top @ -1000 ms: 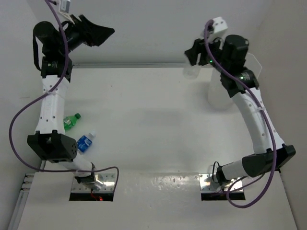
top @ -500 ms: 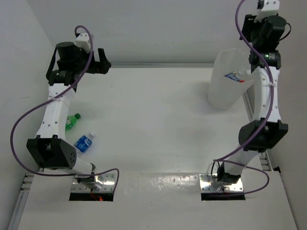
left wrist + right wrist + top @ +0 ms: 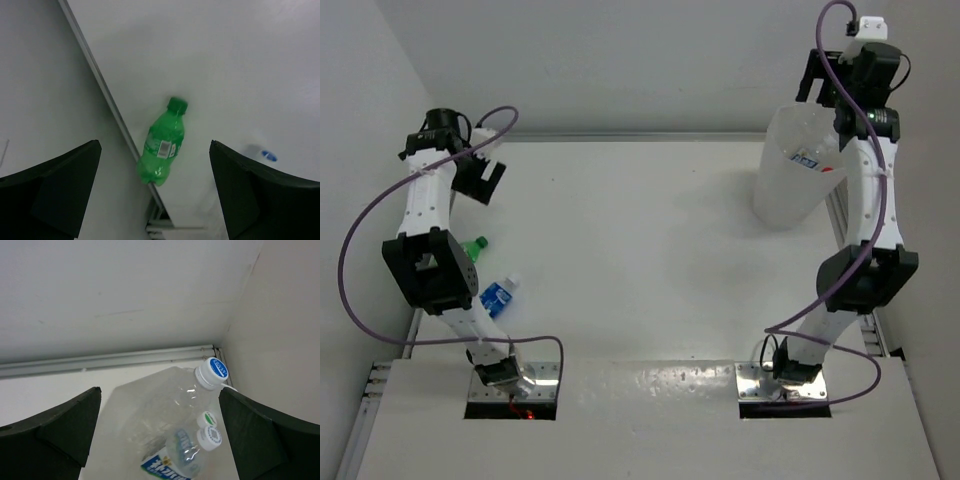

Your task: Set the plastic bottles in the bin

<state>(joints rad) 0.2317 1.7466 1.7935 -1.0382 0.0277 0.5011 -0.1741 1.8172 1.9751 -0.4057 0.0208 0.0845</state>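
The bin (image 3: pixel 790 185) stands at the back right, translucent white, with several clear plastic bottles inside. My right gripper (image 3: pixel 823 88) hovers open above its rim. In the right wrist view a clear bottle with a blue-and-white cap (image 3: pixel 212 372) lies in the bin (image 3: pixel 119 412) mouth on top of a blue-labelled bottle (image 3: pixel 172 465), below the open right gripper (image 3: pixel 160 397). By the table's left edge lie a bright green bottle (image 3: pixel 470 252) and a blue-labelled bottle (image 3: pixel 498 297). My left gripper (image 3: pixel 480 180) hangs open above the green bottle (image 3: pixel 162 142), not touching it.
A metal rail (image 3: pixel 107 97) runs along the table's left edge, and the green bottle's base overhangs it. The back wall and right wall stand close behind the bin. The left arm's lower link (image 3: pixel 435 275) rises right beside the two loose bottles.
The right gripper carried a clear bottle over the bin, then opened; the bottle now lies in the bin. The left gripper swung from the back wall down over the green bottle.
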